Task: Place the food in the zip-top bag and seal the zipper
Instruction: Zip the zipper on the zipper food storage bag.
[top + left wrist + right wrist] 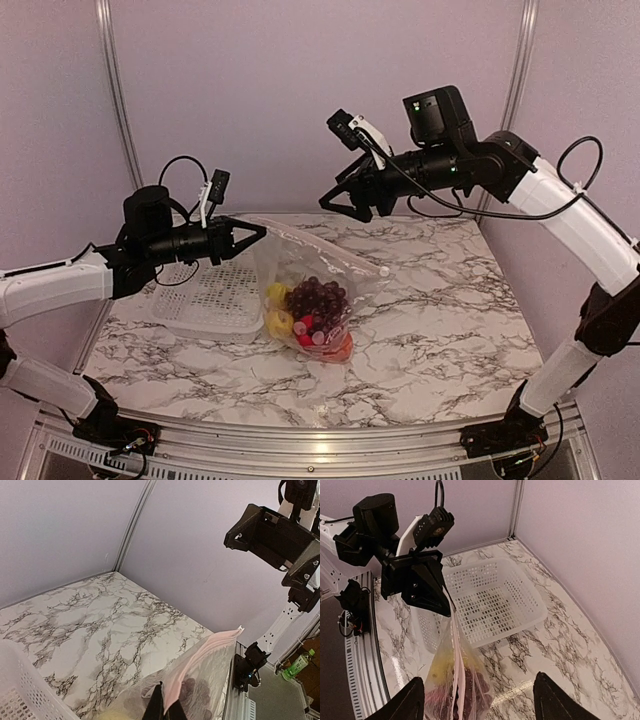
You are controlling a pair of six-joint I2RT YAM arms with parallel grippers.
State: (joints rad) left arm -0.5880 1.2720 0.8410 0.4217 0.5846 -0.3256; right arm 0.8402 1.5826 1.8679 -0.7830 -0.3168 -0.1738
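The clear zip-top bag [296, 262] hangs from its left top corner, its bottom resting on the marble table. The food sits inside: purple grapes [318, 297], yellow pieces [277, 308] and red and orange pieces [333, 343]. The pink zipper [330, 249] slopes down to a white slider [384, 270] at its right end. My left gripper [255, 232] is shut on the zipper's left corner, seen close in the left wrist view [167, 707]. My right gripper [345, 205] hovers open above and behind the bag, holding nothing; its wrist view shows the bag [451, 680] below its spread gripper [480, 697].
A white slotted basket [205, 300] lies on the table just left of the bag, under my left arm. Walls close in at the back and both sides. Bare marble [450, 320] lies to the right of the bag.
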